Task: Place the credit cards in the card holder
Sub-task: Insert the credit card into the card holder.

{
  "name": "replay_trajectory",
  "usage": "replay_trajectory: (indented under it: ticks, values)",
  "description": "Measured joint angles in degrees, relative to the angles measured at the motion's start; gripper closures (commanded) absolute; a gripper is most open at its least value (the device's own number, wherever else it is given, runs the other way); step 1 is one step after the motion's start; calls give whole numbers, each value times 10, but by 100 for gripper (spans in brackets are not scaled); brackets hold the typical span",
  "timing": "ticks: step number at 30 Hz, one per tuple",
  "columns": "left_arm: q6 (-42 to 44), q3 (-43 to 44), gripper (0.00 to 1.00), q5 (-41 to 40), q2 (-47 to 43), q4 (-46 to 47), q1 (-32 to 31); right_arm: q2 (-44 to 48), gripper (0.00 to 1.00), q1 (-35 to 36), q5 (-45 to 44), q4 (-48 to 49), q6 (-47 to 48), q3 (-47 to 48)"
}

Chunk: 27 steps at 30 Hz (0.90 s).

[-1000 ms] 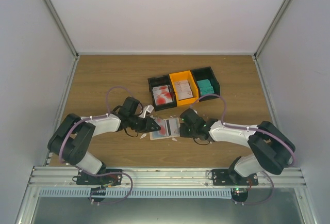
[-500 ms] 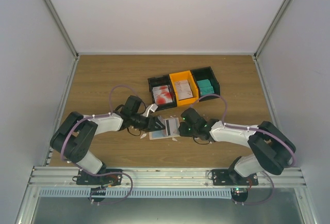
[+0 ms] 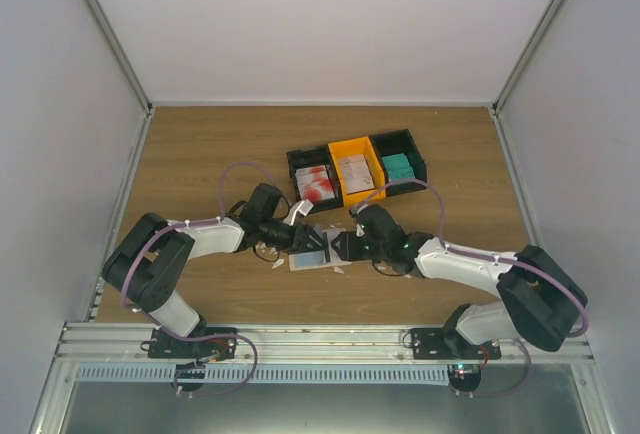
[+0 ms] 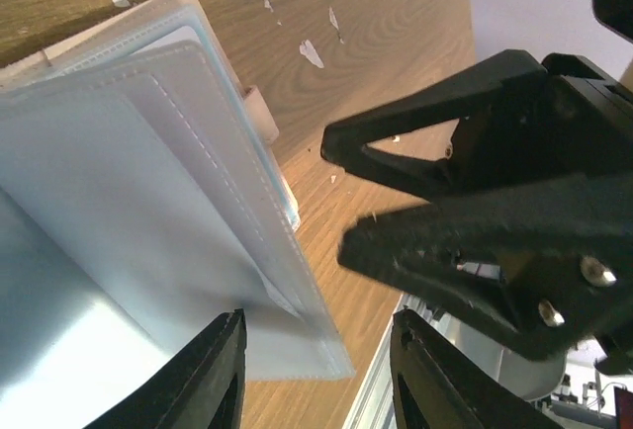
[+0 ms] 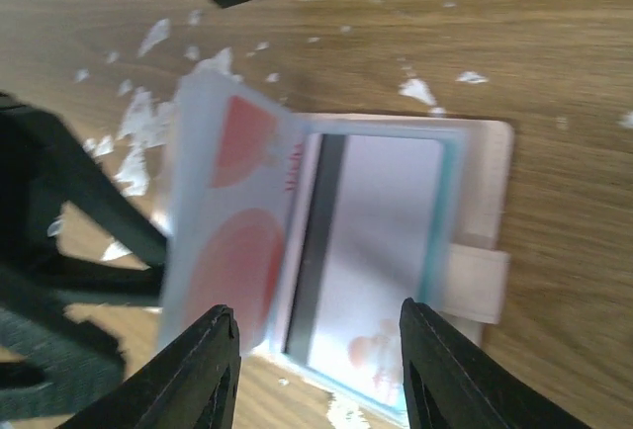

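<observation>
Both grippers have closed in on the card holder (image 3: pixel 318 257) since the earlier frame. The left gripper (image 3: pixel 306 238) now sits at its 10 o'clock edge and the right gripper (image 3: pixel 340 246) at its 2 o'clock edge, mid-table (image 3: pixel 200 144). Both grippers are released, fingers spread. The left wrist view shows a raised pale leaf with its corner between the left fingers. The right wrist view shows the credit cards: a red-and-white card (image 5: pixel 232 251) tilted up at 9 o'clock and a dark-striped card (image 5: pixel 376 241) lying flat beside the snap tab (image 5: pixel 475 286).

wooden table (image 3: pixel 200 154) | card holder (image 3: pixel 312 260) | 3 joined bins (image 3: pixel 352 145) | white scraps (image 5: pixel 134 123)
</observation>
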State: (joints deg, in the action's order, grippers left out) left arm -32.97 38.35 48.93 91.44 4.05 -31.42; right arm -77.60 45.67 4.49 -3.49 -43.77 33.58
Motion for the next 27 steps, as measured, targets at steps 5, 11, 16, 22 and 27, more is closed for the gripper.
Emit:
replay_trajectory:
  ticks: [5, 11, 16, 22, 27]
  values:
    - [0, 0, 55, -12, 0, 0, 0, 0, 50, 0, 58, 44, 21, -8]
    - [1, 0, 57, -22, 0, -4, 0, 0, 51, -2, 84, 51, 30, -18]
    - [1, 0, 58, -40, 0, -4, 0, -1, 51, -2, 98, 51, 31, -19]
    - [3, 0, 57, -66, -1, -14, 0, 0, 49, 0, 70, 50, 25, -17]
    - [7, 0, 58, -90, -8, -30, 0, 28, 47, 0, -2, 10, 3, -17]
